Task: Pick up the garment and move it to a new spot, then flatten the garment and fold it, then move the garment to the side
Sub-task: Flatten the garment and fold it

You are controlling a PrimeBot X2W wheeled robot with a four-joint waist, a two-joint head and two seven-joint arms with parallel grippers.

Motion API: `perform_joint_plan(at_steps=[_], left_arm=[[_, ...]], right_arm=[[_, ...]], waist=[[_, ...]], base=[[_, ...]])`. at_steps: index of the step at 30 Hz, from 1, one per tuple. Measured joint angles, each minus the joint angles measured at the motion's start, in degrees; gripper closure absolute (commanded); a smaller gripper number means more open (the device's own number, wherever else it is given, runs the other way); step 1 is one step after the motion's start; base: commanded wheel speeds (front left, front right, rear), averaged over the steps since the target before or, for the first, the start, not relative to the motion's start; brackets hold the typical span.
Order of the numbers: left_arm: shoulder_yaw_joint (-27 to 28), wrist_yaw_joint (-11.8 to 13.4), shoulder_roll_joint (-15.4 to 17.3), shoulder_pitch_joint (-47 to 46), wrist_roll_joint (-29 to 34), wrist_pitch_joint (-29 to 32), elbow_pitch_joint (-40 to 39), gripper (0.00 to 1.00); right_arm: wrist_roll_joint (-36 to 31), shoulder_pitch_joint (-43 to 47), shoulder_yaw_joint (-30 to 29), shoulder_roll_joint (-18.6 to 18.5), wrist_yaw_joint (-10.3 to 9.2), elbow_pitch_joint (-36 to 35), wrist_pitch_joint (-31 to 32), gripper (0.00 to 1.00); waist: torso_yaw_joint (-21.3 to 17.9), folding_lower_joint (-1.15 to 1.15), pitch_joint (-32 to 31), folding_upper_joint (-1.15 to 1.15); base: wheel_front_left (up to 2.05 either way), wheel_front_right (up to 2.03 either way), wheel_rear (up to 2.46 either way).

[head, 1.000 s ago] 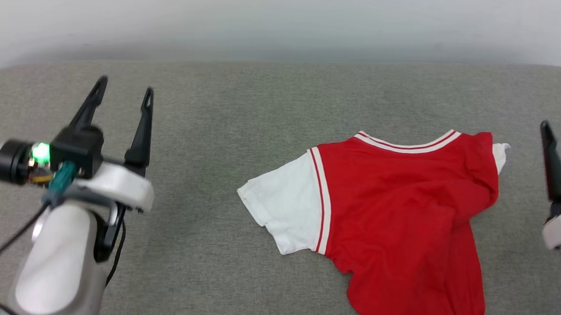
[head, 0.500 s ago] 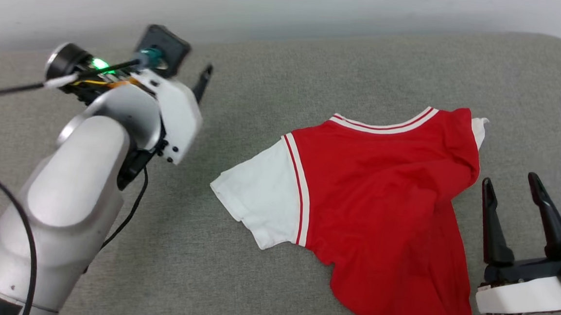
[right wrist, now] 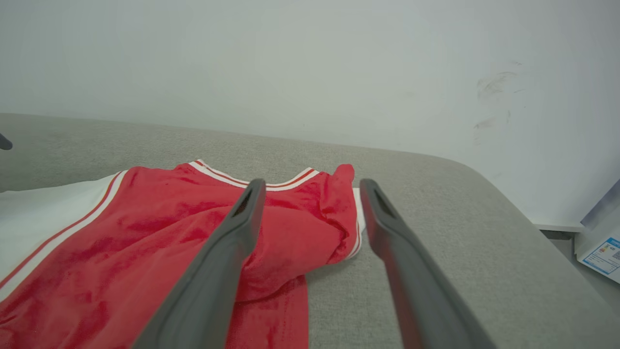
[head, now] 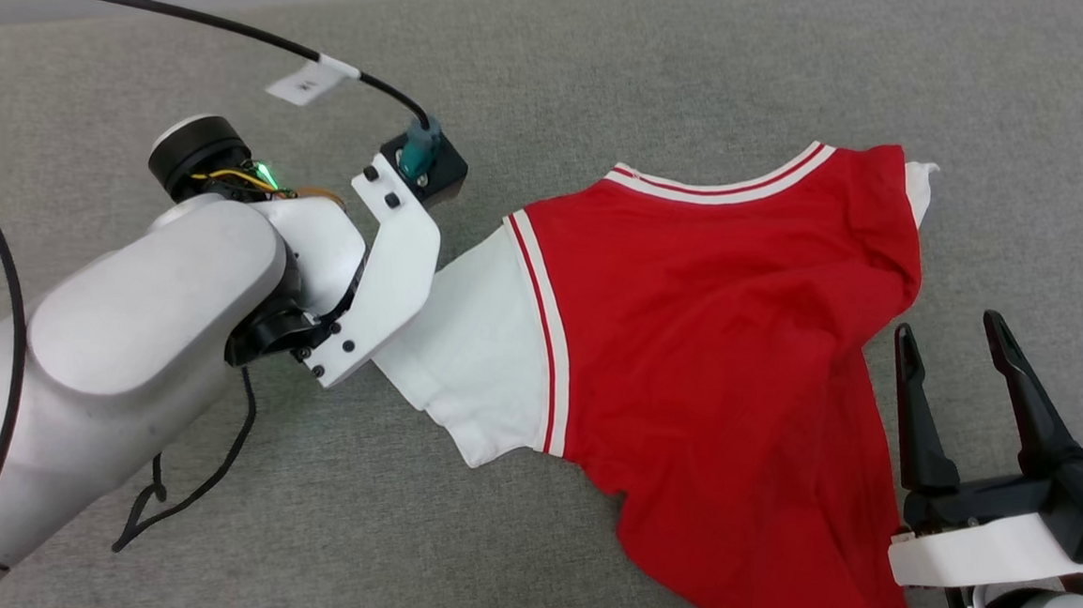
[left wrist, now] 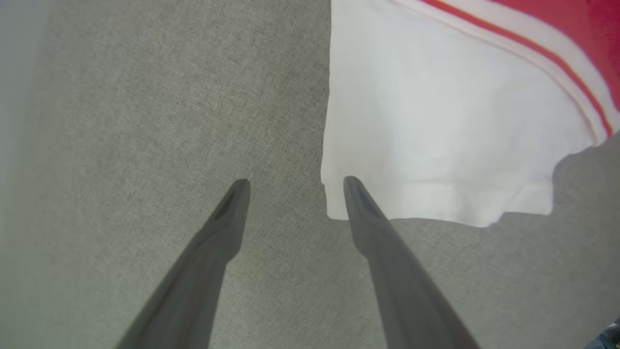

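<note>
The garment [head: 689,351] lies rumpled on the grey fabric surface [head: 611,83]. Over the last second the left gripper [left wrist: 295,183] has swung across to its white sleeve [left wrist: 436,121], and the right gripper [head: 950,325] has come just beside its red body. The left wrist view shows spread jaws at the sleeve's corner, which the wrist hides in the head view. The right jaws are spread too.

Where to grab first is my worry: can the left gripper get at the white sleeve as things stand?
Probably yes: the left gripper is open, one finger at the corner of the white sleeve, nothing between them.
</note>
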Motion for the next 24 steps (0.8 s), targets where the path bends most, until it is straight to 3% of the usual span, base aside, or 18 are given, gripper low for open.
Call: perform_joint_plan(at_steps=[7,12,14,15,16,24], left_arm=[[-9.22,0.0,1.32,-4.18,-4.17,4.69,-0.78,0.0],[-11.12,0.0,2.13,-5.49,-4.68,6.62,-1.96,0.0],[-11.18,0.0,2.38,-5.49,-4.19,7.37,-2.8,0.05],[-11.23,0.0,2.5,-5.49,-3.87,7.54,-3.27,0.63],[-11.27,0.0,2.52,-5.44,-3.82,7.59,-3.52,1.0],[-12.25,-0.01,4.41,-5.15,-5.33,2.96,-4.17,1.0]], right_arm=[[-0.81,-1.96,1.55,-0.01,0.0,0.11,0.0,0.0],[-1.14,-3.08,1.9,0.2,0.0,0.24,0.0,0.0],[-1.24,-3.22,2.11,0.31,0.0,0.51,0.0,0.0],[-1.3,-3.38,2.11,0.32,0.0,0.67,0.0,0.0],[-1.31,-3.61,2.03,0.31,0.0,0.89,0.0,0.0],[-1.66,-2.91,1.04,0.05,0.0,2.37,-0.01,0.0]], waist=[[-1.33,0.0,3.42,0.0],[-1.97,0.0,5.49,0.0],[-2.11,0.0,5.94,0.0],[-2.08,0.0,6.02,0.0],[-1.95,0.0,5.99,0.0],[0.51,0.0,3.0,0.0]], base=[[0.0,0.0,0.0],[0.0,0.0,0.0],[0.0,0.0,0.0],[0.0,0.0,0.0],[0.0,0.0,0.0],[0.0,0.0,0.0]])
